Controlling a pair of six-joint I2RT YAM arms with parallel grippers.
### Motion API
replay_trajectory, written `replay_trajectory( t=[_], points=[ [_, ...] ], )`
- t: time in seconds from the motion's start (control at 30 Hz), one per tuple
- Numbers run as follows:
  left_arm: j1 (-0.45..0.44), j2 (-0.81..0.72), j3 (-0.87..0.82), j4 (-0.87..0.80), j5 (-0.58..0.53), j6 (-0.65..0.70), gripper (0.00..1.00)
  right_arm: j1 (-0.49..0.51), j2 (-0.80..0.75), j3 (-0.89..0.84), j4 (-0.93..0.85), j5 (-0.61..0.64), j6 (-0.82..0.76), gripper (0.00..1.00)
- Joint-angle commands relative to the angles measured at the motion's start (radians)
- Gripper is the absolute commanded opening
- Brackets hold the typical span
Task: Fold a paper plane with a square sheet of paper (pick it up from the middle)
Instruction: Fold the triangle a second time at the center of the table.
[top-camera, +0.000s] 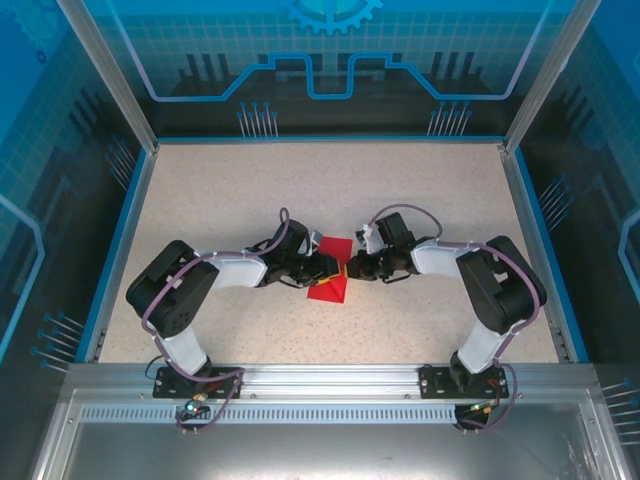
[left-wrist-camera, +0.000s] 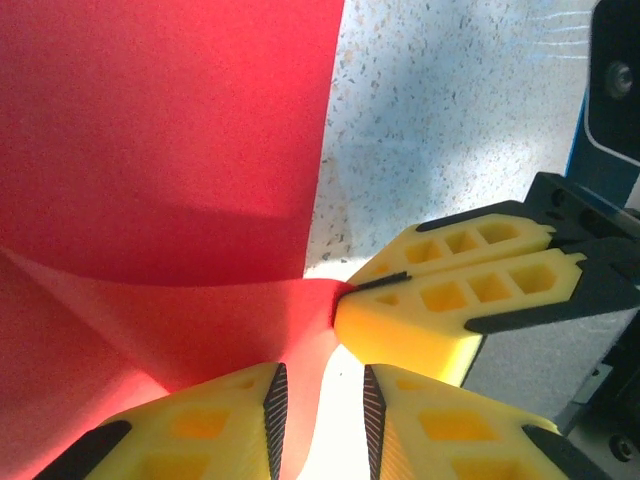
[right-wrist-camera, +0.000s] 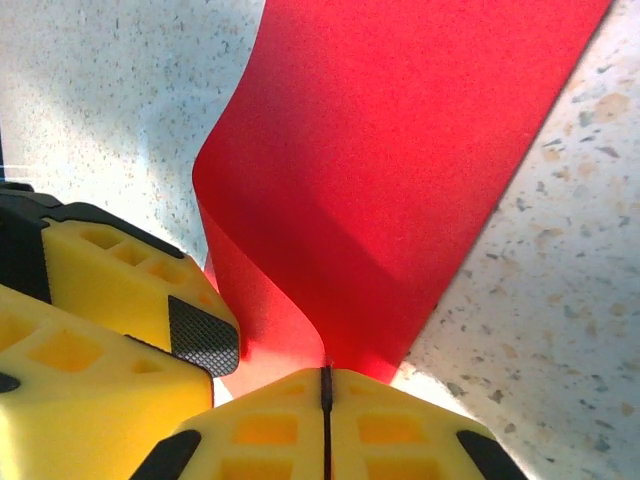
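My right claw (right-wrist-camera: 325, 385) is clamped flat, pads meeting with no gap. The thin bright red matte paper sheet (right-wrist-camera: 400, 170) comes straight out of that seam, so I hold it by its edge. From the pinch the sheet rises ahead of the claw. One flap bows over to the left, and the rest runs ahead and right over the pale speckled tabletop (right-wrist-camera: 560, 300). Just left of my right claw sit the yellow fingers (right-wrist-camera: 120, 290) of my left claw, a black ribbed pad facing the sheet.

My left claw (left-wrist-camera: 322, 390) stands narrow, with a bright slit showing between the pads. The sheet lies ahead and left of it, creased, its edge running down beside the left pad. I cannot tell if the two touch. The right claw's closed tips bite the sheet's edge just ahead and right of my left fingertips.

Seen from above, both claws meet tip to tip over the sheet, mid-table, with red showing ahead of and behind them.
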Motion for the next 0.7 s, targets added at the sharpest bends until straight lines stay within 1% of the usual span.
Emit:
replay_trajectory(
  t=[0.0, 0.23, 0.67],
  points=[
    [-0.005, -0.020, 0.042, -0.055, -0.032, 0.045, 0.29, 0.005, 0.025, 0.033, -0.046, 0.040, -0.045, 0.07],
    [-0.005, -0.011, 0.069, -0.067, -0.036, 0.062, 0.29, 0.008, 0.055, 0.074, -0.081, 0.046, -0.073, 0.07],
    [-0.005, 0.025, 0.096, -0.100, -0.048, 0.079, 0.29, 0.014, 0.094, 0.076, -0.076, -0.002, -0.075, 0.08]
  ],
)
